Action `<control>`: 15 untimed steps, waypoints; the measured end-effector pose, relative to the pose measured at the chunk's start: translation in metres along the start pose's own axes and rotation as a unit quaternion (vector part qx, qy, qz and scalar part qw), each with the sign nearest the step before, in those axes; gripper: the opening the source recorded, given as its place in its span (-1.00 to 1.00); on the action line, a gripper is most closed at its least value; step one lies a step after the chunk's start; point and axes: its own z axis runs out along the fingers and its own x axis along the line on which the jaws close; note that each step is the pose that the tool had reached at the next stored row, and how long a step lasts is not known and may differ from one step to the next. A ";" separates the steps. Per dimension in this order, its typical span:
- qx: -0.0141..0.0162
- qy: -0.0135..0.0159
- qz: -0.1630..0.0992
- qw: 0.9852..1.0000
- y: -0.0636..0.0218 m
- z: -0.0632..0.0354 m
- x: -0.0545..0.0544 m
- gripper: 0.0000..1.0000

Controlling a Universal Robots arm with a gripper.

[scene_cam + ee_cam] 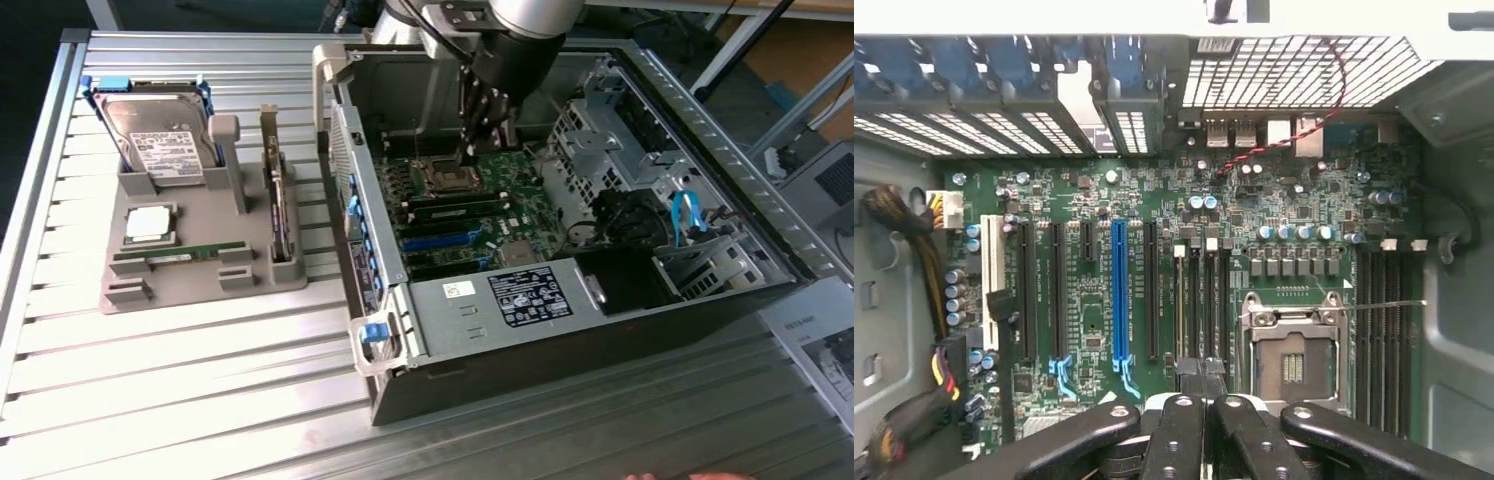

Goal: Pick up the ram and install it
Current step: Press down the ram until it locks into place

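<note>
One ram (180, 256), a thin green stick, lies flat in the grey holder (200, 290) on the exterior view's left, far from the arm. My gripper (475, 152) reaches down into the open computer case (561, 330), over the motherboard (1084, 300). Its black fingers (1184, 420) are shut together with nothing visible between them. The tips sit just above one end of the black memory slots (1204, 300), beside the processor socket (1291, 350). One slot (1185, 300) seems to hold a thin green strip; I cannot tell whether the fingertips touch it.
The holder also carries a hard drive (163, 140), a square silver processor (150, 225) and an upright expansion card (278, 200). Inside the case are the drive cage (601, 130), blue cables (687, 215), the power supply (534, 295) and a blue slot (1118, 290).
</note>
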 end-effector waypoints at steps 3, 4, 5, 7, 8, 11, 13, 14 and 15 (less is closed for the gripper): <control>0.000 0.000 0.000 1.000 -0.0003 -0.0085 0.000 -0.80; 0.000 0.000 0.000 1.000 -0.0003 -0.0106 0.000 -0.80; 0.000 0.000 0.000 1.000 -0.0004 -0.0123 0.000 -0.80; 0.000 0.000 0.000 1.000 -0.0005 -0.0155 -0.001 -0.80; 0.000 0.000 0.000 1.000 -0.0005 -0.0171 -0.001 -0.80; 0.000 0.000 0.000 1.000 -0.0006 -0.0210 -0.001 -0.80; 0.000 0.000 0.000 1.000 -0.0006 -0.0238 -0.001 -0.80; 0.000 0.000 0.000 1.000 -0.0006 -0.0255 -0.001 -0.80; 0.000 0.000 0.000 1.000 -0.0006 -0.0271 -0.001 -0.80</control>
